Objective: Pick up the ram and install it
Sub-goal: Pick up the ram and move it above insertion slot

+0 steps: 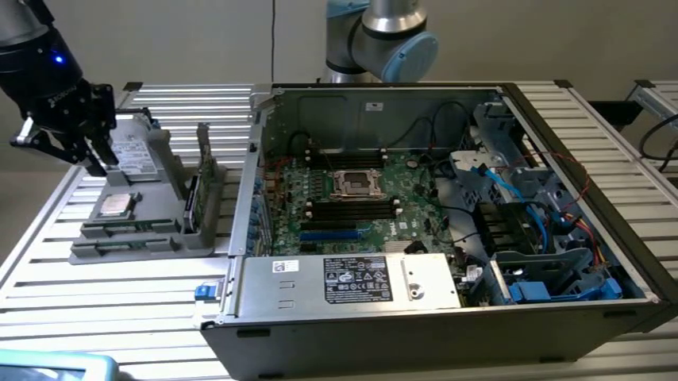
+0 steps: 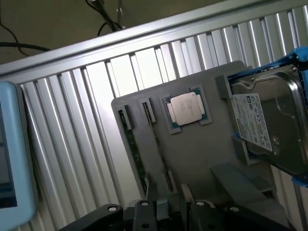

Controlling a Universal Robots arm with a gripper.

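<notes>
Exterior view: logging slatted metal table [image 1: 117, 317] bearing everything; open computer case [image 1: 424, 341] lying on its side toward the exterior view's right, exposing green motherboard [image 1: 402, 214] inside. Noting grey tray [image 1: 138, 252] sitting just beside the case, on the exterior view's left. Finding gripper [image 1: 79, 159] hanging over the tray's far end, above the silver drive [image 1: 132, 151], jaws standing spread, grasping nothing. Seeing the ram [image 1: 193, 202] standing on its long edge in the tray's holders, at the tray's front end, apart from the gripper. Spotting small square chip [image 1: 114, 205] lying flat in its recess, between drive and tray front. Wrist view: looking down past the fingers onto the tray, catching the ram edge-on as a thin green strip, chip and drive lying beyond it
</notes>
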